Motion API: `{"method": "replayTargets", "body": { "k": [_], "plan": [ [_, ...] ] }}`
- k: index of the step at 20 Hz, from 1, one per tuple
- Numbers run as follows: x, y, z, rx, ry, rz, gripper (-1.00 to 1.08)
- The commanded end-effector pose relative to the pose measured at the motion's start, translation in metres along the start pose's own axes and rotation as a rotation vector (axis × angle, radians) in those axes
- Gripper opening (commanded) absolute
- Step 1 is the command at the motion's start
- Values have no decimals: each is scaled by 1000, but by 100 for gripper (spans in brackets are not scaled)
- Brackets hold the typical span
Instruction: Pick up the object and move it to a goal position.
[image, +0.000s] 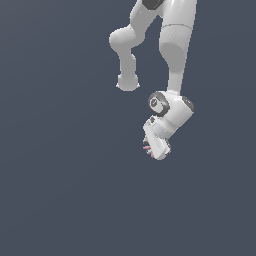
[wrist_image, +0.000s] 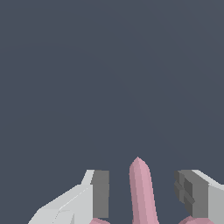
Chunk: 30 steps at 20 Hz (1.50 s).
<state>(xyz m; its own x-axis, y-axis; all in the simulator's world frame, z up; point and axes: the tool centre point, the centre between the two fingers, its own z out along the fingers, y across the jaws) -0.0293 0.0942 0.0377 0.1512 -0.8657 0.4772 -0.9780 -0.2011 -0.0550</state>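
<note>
Gripper (image: 152, 151) tilted in the exterior view, pale-pink object (image: 148, 148) peeking out at its tip, seemingly carried clear of any surface. Wrist view: pink stub (wrist_image: 142, 192) stands between grey pads (wrist_image: 100, 192), gaps either side; grasp unconfirmed, cannot tell.

Support surface (image: 55, 200): one flat, uniform slate blue-grey field that fills the exterior frame from edge to edge, same tone upper left through lower right. Can't tell whether it's floor, tabletop or just backdrop. The wrist view shows the same blue-grey across the whole upper part of the frame. The small pale-pink object (image: 148, 148) sits just right of centre in the exterior frame; contact with the surface can't be judged.
</note>
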Motion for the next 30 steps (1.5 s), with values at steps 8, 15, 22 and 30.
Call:
{"method": "replayTargets", "body": {
  "k": [8, 15, 22, 30],
  "plan": [
    [0, 0, 8, 0, 0, 1, -100],
    [1, 0, 8, 0, 0, 1, -100],
    [25, -7, 15, 0, 1, 1, -100],
    [94, -28, 35, 0, 2, 1, -100]
  ]
}}
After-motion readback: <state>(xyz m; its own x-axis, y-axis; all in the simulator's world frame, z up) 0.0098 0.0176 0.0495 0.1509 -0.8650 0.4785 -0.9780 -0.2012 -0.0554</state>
